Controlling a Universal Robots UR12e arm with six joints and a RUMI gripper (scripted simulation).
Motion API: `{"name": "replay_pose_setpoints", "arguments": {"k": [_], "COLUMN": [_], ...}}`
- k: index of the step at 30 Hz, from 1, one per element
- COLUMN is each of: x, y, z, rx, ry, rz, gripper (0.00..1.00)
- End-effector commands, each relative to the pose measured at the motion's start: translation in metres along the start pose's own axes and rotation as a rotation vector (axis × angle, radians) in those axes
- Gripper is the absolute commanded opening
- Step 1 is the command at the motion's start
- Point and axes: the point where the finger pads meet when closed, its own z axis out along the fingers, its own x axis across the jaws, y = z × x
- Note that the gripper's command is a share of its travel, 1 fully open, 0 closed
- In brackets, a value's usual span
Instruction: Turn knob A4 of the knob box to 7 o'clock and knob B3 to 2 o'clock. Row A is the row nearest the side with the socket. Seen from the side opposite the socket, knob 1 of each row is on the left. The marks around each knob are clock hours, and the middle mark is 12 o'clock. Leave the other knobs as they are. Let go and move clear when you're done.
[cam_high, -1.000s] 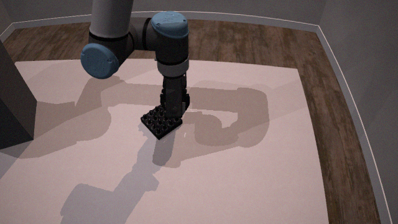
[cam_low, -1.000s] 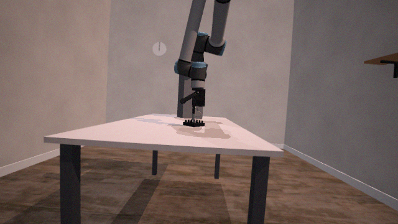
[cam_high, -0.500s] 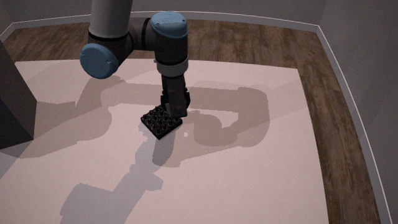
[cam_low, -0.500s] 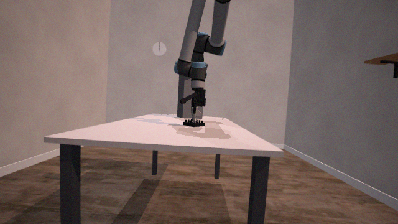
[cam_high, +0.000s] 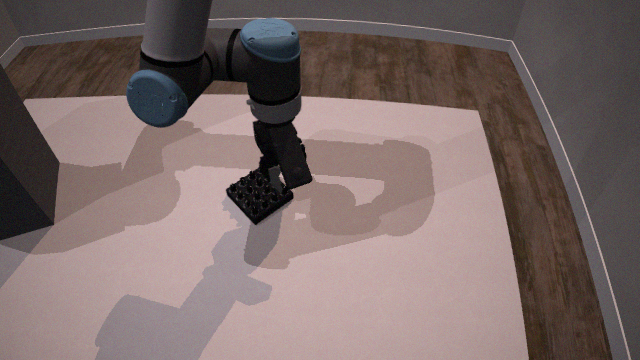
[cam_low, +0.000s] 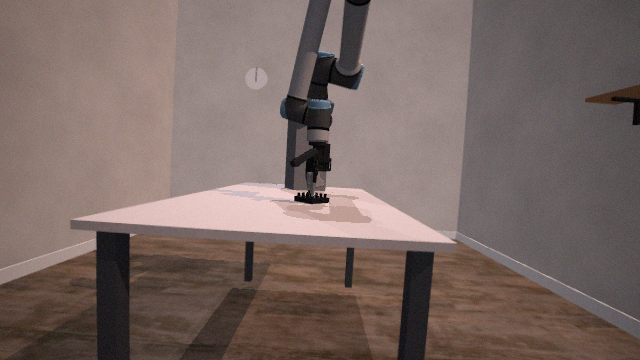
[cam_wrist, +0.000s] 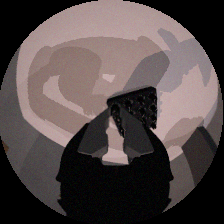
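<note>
- Looking for containers, you have one boxlike thing: the black knob box (cam_high: 256, 218) (cam_low: 311, 201) (cam_wrist: 132, 95), lying flat on the pale bench (cam_high: 380, 300) (cam_low: 200, 220) (cam_wrist: 115, 25), with small dark knobs standing in rows on its top.
- Your gripper (cam_high: 280, 187) (cam_low: 311, 192) (cam_wrist: 114, 107) points down at the box, its fingers clenched on one knob (cam_wrist: 115, 109) near a corner – you cannot tell its row or number from these views.
- The other knobs spread away from the fingers across the top; their pointers and hour marks are too small and dark for you to read.
- In the top view, you see the box turned at an angle, one corner facing you, beneath the wrist of the arm (cam_high: 175, 30) (cam_low: 305, 65).
- Broad shadows cross the bench around the box – some beside it, some reaching well away.
</note>
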Motion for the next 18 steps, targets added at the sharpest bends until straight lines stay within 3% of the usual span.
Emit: {"name": "replay_pose_setpoints", "arguments": {"k": [1, 18], "x": [-0.0010, -0.0025], "y": [-0.0002, 0.0002], "z": [-0.0005, -0.0005], "rx": [-0.001, -0.001], "ry": [-0.001, -0.001], "rz": [-0.118, -0.447], "gripper": [0.04, 0.04]}}
